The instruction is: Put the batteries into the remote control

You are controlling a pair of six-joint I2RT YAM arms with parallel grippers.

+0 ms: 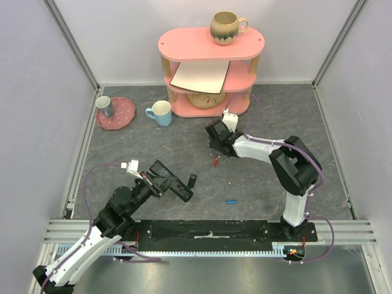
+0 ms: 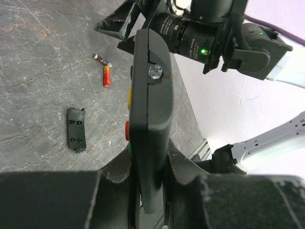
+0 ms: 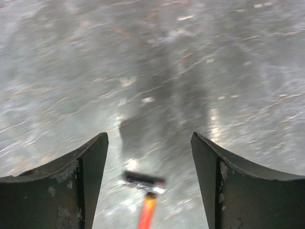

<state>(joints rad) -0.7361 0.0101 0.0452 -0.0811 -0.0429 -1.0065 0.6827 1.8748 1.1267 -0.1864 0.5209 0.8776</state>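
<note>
two grippers, two very different states. the left gripper has its jaws clamped tight on the remote. it grips the black bar by its middle, so the ends stick out crosswise on both sides of the jaws, edge-on to the wrist camera. coloured buttons peek out along the bar's left side. the remote is clear of the table. off to the left of those jaws, down on the grey surface, a small black cover lies flat and on its own.

the right gripper has its jaws spread wide with nothing between them, and it hangs low over the table. the orange battery lies on the table in line with the gap, roughly midway between the two fingers and touching neither. a short dark and silver piece lies across the end of it that points away from the wrist camera (the picture is smeared there, so i can't tell what it is). seen from overhead, the blue battery lies alone on the table. it is well apart from the right jaws and off beyond the tip of the remote, touched by nothing.
</note>
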